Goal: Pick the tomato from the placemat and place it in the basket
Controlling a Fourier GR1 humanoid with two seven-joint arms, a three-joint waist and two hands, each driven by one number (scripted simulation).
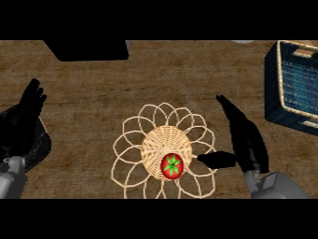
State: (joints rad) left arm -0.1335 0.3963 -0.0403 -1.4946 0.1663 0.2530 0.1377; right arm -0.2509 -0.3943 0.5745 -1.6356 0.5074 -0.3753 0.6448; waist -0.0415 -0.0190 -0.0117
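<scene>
While the tomato (171, 166) is sitting on the near side of the woven placemat (162, 150), the right hand (242, 140) is hanging just beside it on the right, fingers stretched straight toward the far side and the thumb sticking out leftward, its tip close to the fruit. Nothing is being held. Over at the left edge, the left hand (25, 119) is resting open, fingers up.

Here's the worry: that round tomato is looking ready to roll, so a thumb nudging it before the fingers are closing round it could be sending it off the mat's raised centre. And the blue basket (304, 89) is waiting well apart at the far right, so a carry that runs low could be catching its wall.

Underneath, a brown, rough-textured counter (92, 88) is spreading wide, with a black block (89, 50) sitting at the far edge.
</scene>
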